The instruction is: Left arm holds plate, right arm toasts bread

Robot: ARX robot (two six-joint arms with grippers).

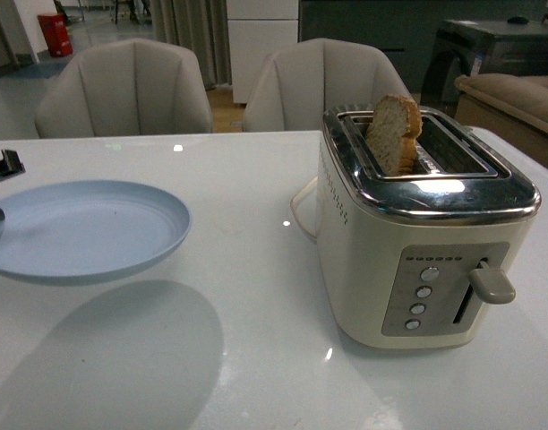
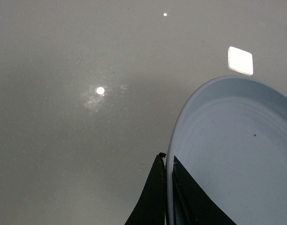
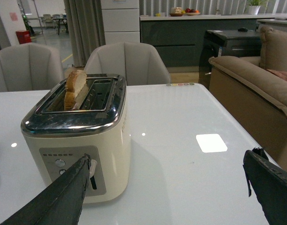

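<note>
White glossy table (image 1: 256,179): light brown bread slice (image 1: 392,133) stood in slot of cream toaster (image 1: 372,260). My left pincer (image 2: 167,158) clamped rim of round pale blue plate (image 1: 86,228) by left edge; right pincer (image 3: 166,161) gaped. Risk judged: rim-only hold, plate sagging.

One plate (image 1: 86,228), one toaster (image 1: 363,251), seemingly one bread slice (image 1: 392,133), two chairs (image 1: 122,85).

The desk (image 1: 247,179) is smooth, glossy white and mirrors the ceiling lights. The plate (image 1: 86,228) is matt and smooth. The toaster (image 1: 363,260) has a cream body with a soft sheen and a polished metal top. The bread (image 1: 392,134) has a rough, porous crumb. The left fingers (image 2: 150,201) are matt black.
</note>
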